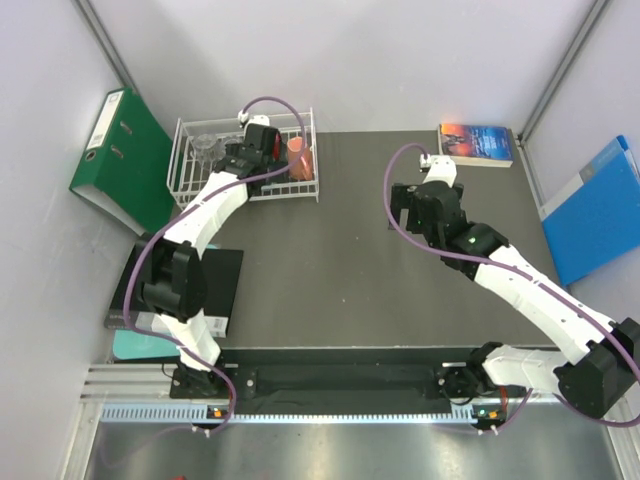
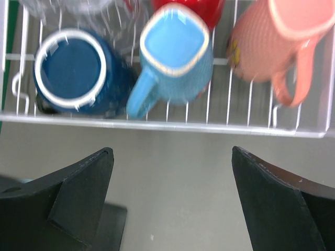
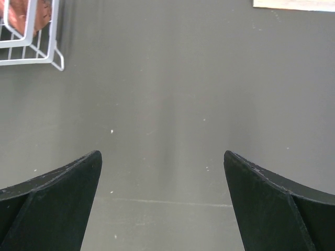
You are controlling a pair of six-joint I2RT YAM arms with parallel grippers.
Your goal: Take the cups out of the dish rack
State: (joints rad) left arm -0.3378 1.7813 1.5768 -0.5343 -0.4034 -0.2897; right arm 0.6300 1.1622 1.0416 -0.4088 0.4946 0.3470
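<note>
The white wire dish rack [image 1: 188,185] stands at the table's far left. In the left wrist view the rack [image 2: 209,128] holds a dark blue mug [image 2: 70,70], a light blue mug [image 2: 175,47], an orange mug [image 2: 267,47], part of a red mug [image 2: 188,8] and a blurred clear glass [image 2: 78,6]. The orange mug [image 1: 300,158] and a glass tumbler [image 1: 205,148] also show from above. My left gripper [image 2: 171,152] is open and empty, raised at the rack's near rail [image 1: 238,162]. My right gripper [image 3: 162,154] is open and empty over bare table [image 1: 420,205], right of the rack's corner [image 3: 36,55].
A green binder [image 1: 125,160] leans left of the rack. A book [image 1: 477,143] lies at the far right edge, also showing in the right wrist view [image 3: 293,4]. A blue folder [image 1: 600,210] lies at the right. A black pad [image 1: 222,290] lies by the left arm's base.
</note>
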